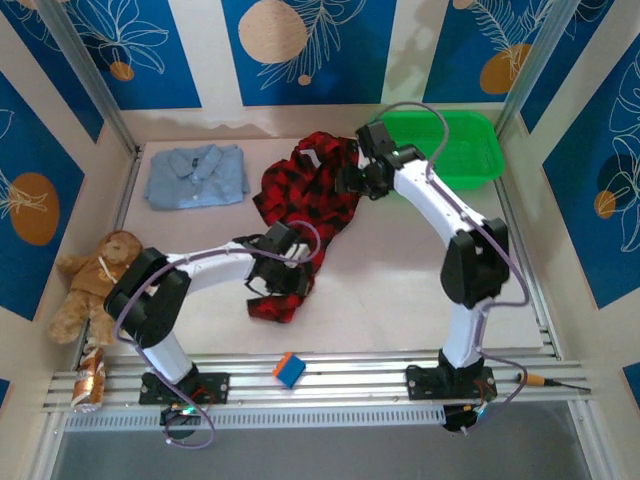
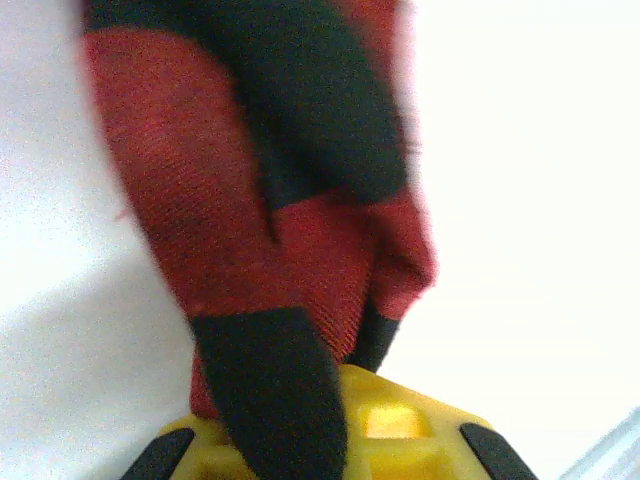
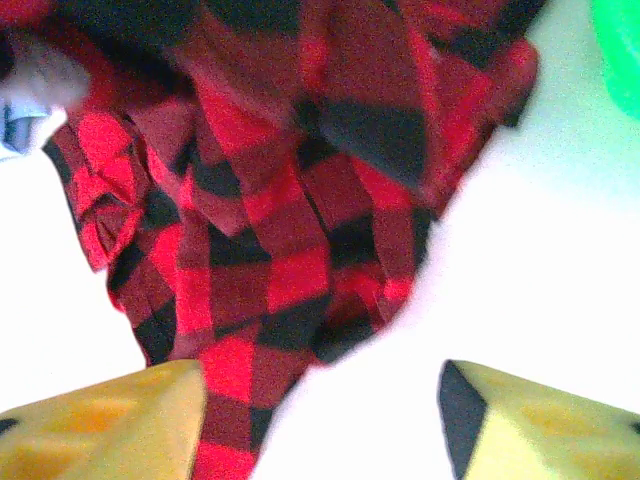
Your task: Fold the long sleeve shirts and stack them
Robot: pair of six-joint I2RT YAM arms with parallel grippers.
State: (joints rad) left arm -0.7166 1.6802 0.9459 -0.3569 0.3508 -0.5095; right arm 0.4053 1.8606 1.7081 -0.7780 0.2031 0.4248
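Note:
The red-and-black checked flannel shirt [image 1: 305, 195] lies crumpled across the middle of the table, a narrow part trailing toward the near edge. My left gripper [image 1: 277, 277] is shut on that trailing part. In the left wrist view the cloth [image 2: 260, 200] runs out from between the yellow jaws of the left gripper [image 2: 310, 440]. My right gripper [image 1: 352, 182] hovers at the shirt's far right edge, open. Its fingers [image 3: 100, 425] stand wide apart over the flannel hem [image 3: 270, 270], gripping nothing. The light blue collared shirt [image 1: 196, 176] lies folded flat at the back left.
A green basket [image 1: 470, 150] stands at the back right, just behind the right arm. A teddy bear [image 1: 95, 282] sits at the left edge, a can [image 1: 92, 385] below it. A small blue-and-orange block [image 1: 288, 369] rests on the near rail.

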